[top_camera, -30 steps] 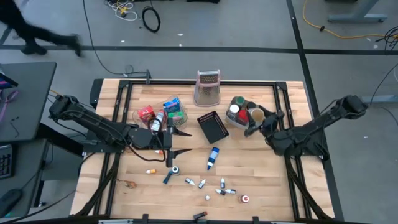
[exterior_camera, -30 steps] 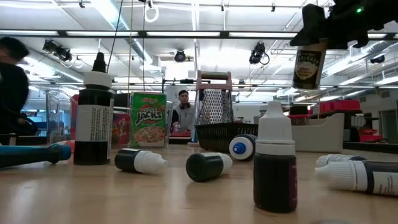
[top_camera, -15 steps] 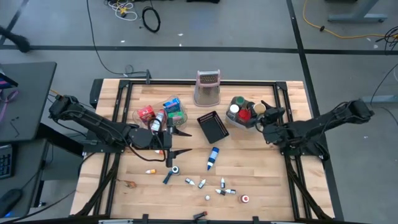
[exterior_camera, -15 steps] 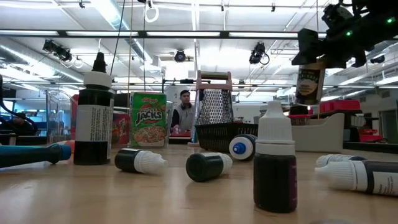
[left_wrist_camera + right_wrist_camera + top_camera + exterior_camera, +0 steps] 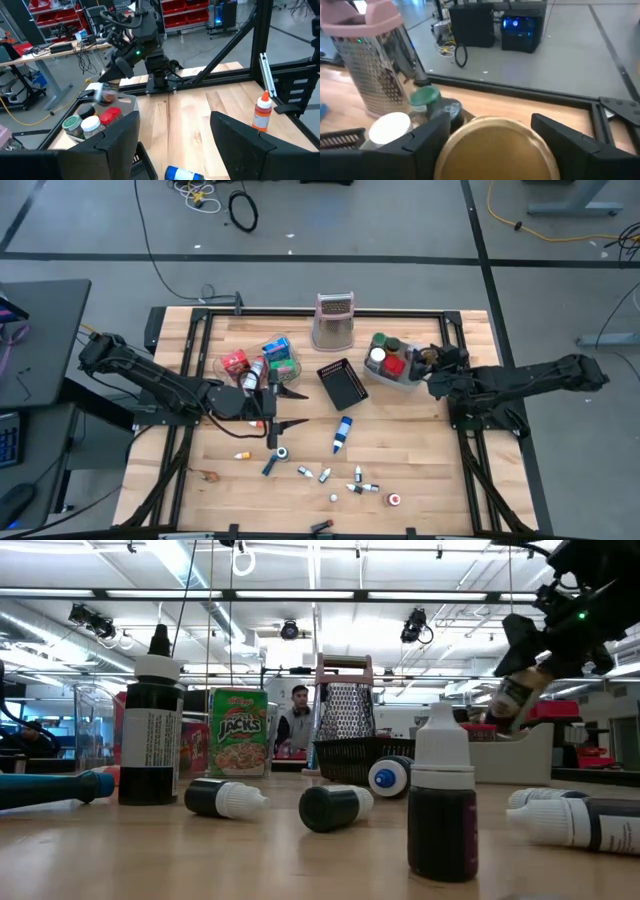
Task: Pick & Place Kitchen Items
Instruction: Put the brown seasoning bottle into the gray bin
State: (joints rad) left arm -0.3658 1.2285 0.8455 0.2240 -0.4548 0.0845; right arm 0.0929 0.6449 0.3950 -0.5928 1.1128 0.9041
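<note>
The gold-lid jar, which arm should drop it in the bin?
The right. Its gripper already holds the jar, tilted, over the grey bin. The left gripper hangs open mid-table, far off.

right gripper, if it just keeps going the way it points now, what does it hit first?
Probably the green-lidded jar in the grey bin. The right gripper, shut on a gold-lidded jar, points across the bin toward the grater. Depth is unclear; it might pass above the jars and meet the grater first.
</note>
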